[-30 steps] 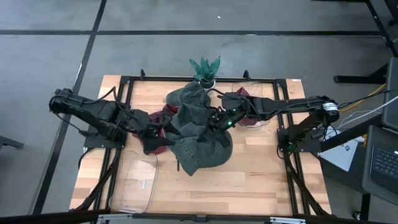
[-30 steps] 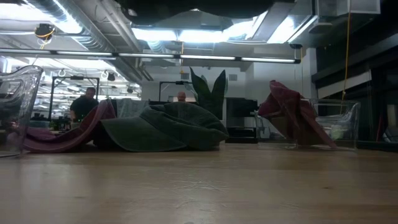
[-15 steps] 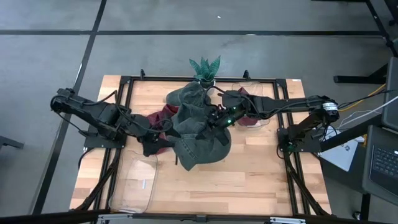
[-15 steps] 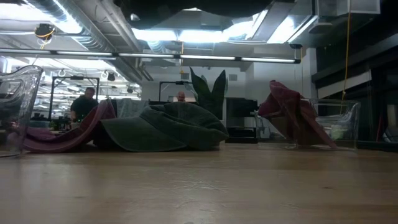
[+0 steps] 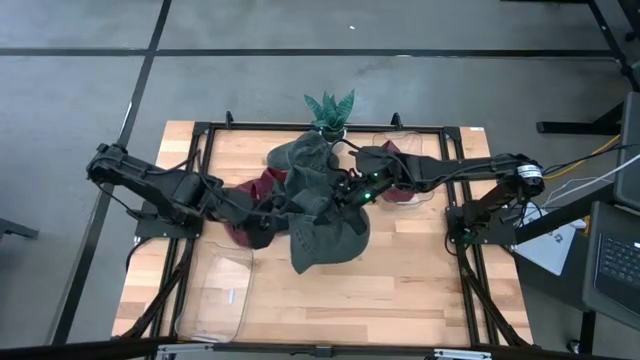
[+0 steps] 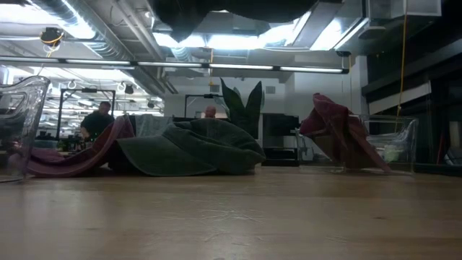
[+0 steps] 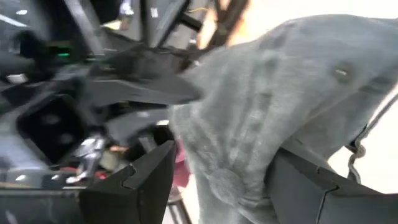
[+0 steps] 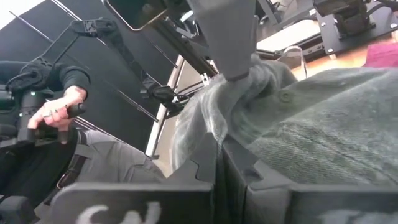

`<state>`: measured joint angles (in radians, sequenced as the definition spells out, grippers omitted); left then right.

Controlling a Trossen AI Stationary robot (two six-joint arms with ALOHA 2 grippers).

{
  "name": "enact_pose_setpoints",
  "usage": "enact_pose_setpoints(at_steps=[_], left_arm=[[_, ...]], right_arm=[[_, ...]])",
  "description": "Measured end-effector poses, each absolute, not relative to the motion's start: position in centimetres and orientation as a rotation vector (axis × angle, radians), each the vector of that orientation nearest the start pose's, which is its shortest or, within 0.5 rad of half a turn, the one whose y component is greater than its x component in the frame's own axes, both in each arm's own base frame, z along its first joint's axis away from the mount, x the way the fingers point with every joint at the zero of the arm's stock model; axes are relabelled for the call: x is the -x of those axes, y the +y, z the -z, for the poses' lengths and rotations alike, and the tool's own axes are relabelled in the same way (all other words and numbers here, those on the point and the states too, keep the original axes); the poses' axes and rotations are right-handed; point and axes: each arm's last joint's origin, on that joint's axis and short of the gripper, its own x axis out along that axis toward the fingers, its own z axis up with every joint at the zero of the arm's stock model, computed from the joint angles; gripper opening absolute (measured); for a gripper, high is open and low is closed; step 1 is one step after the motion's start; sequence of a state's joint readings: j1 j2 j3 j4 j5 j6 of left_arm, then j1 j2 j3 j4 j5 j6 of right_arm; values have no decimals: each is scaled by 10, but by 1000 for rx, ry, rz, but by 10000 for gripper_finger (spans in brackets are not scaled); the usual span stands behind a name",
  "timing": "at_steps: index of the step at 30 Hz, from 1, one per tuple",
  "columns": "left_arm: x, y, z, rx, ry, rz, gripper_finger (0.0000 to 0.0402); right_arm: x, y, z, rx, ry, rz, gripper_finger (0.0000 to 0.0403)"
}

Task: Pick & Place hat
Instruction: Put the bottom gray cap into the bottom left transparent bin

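Observation:
A grey-green fabric hat [image 5: 325, 230] hangs lifted over the table's middle; in the low view its dark underside [image 6: 216, 9] shows at the top. My right gripper [image 5: 347, 196] is shut on it. My left gripper [image 5: 272, 212] stands open at the hat's left side, with grey fabric [image 7: 249, 124] between its fingers. A second grey-green heap [image 6: 195, 148] lies on the table by the far edge. A maroon cloth [image 5: 250, 195] lies under my left arm. My right gripper pinches a bunched fold of the hat's fabric [image 8: 233, 102] between its two fingers [image 8: 205, 155], several layers gathered. The hat is lifted clear of the table and hangs slack below the hold. My left gripper's open fingers [image 7: 146, 174] straddle the hanging fabric; I cannot tell whether they touch it.
A potted plant [image 5: 329, 112] stands at the far edge. A clear bin [image 5: 405, 170] at the far right holds another maroon cloth [image 6: 339, 137]. A second clear bin [image 5: 215, 295] stands at the near left. Bare wood [image 5: 400, 290] lies toward the near edge. A person's hand [image 8: 59, 109] shows beyond the table.
My left gripper has moved toward the table's right, up to the hanging hat. The hat's lower edge has drawn back from the near side and the cloth has gathered narrower. In the low view a corner of it now hangs lower at the left.

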<state>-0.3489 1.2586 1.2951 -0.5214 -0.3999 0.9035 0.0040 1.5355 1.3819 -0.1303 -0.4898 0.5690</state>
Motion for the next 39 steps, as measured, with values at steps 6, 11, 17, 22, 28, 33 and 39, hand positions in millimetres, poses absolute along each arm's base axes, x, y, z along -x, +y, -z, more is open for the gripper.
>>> enact_pose_setpoints(at_steps=[6,11,17,22,28,33,39], left_arm=[[-254,-80,-382,-1025,431,131,227],[-254,-80,-384,-975,417,114,203],[-255,-81,-385,-966,399,124,145],[-254,-84,-384,-971,399,127,87],[-250,-89,-382,-981,429,118,37],[-245,-93,-378,-1009,478,104,37],[-237,-96,-381,-1032,489,71,37]], right_arm=[[-355,15,-360,-623,416,-410,7],[-355,15,-361,-621,407,-413,7],[-356,15,-364,-610,372,-423,7],[-356,15,-363,-612,377,-420,7],[-356,15,-363,-613,383,-417,16],[-356,15,-361,-621,400,-406,25],[-354,15,-362,-642,401,-402,55]])
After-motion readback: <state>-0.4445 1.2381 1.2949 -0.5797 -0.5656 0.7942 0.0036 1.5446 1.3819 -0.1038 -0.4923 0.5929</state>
